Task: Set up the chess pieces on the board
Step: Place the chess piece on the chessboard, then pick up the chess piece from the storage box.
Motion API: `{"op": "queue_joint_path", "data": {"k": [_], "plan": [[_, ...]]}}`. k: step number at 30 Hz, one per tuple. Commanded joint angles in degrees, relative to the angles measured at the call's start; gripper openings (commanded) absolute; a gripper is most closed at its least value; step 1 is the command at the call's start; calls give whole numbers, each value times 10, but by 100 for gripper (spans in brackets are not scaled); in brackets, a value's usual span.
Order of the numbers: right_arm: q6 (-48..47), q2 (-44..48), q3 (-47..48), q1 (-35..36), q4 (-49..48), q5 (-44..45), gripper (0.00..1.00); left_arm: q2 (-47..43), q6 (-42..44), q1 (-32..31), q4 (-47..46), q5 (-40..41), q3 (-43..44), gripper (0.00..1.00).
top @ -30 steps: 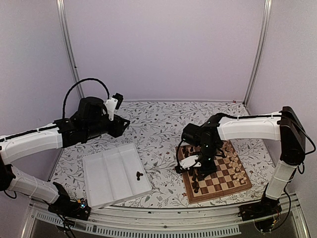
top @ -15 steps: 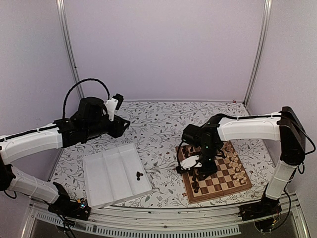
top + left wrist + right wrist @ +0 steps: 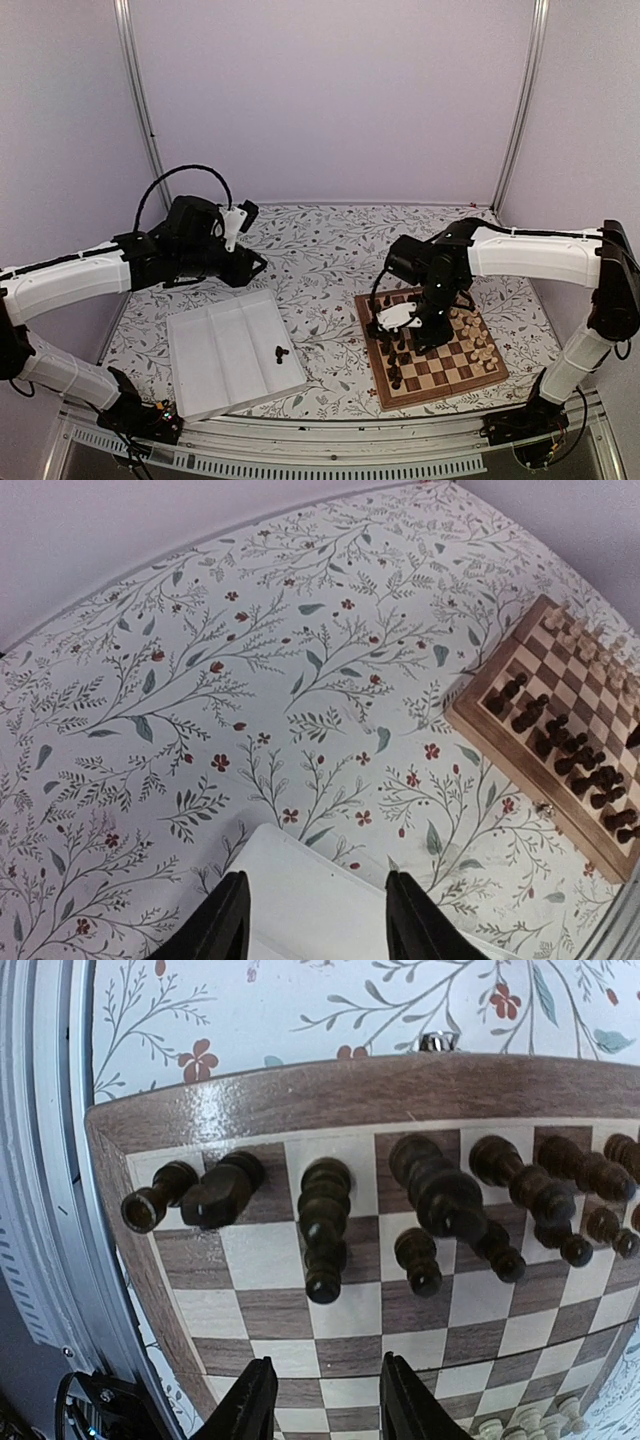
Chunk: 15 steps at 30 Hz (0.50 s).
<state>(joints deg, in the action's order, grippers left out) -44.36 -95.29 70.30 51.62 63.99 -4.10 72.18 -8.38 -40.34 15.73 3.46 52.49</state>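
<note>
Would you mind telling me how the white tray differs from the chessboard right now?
The white tray is plain with ridged compartments; the chessboard is checkered brown wood. The tray holds only a stray dark piece or two; the chessboard carries many dark pieces and cream pieces. Both lie flat on the floral table.

1 board (image 3: 300, 1085) and 1 white tray (image 3: 215, 370) lie on 1 tabletop (image 3: 330, 250). Over 10 dark pieces (image 3: 325, 1225) stand on the board, too crowded for an exact count. The pale pieces (image 3: 575, 630) are also too bunched to count. The tray holds 1 dark clump (image 3: 280, 352), either 1 or 2 pieces. There are 2 arms, the left arm (image 3: 70, 285) and the right arm (image 3: 530, 255), each showing 2 fingers (image 3: 225, 920).
</note>
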Motion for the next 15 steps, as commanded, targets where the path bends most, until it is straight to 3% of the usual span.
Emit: {"op": "queue_joint_path", "data": {"k": [1,7,15], "plan": [[-2,70,-5,-54,3,-28,38,31,-2,-20,115,-68,20,47],[27,149,-23,-138,-98,-57,39,117,-46,-59,217,-89,47,46],[57,196,-85,-150,-175,-49,40,162,-185,-116,212,-50,53,44]]}}
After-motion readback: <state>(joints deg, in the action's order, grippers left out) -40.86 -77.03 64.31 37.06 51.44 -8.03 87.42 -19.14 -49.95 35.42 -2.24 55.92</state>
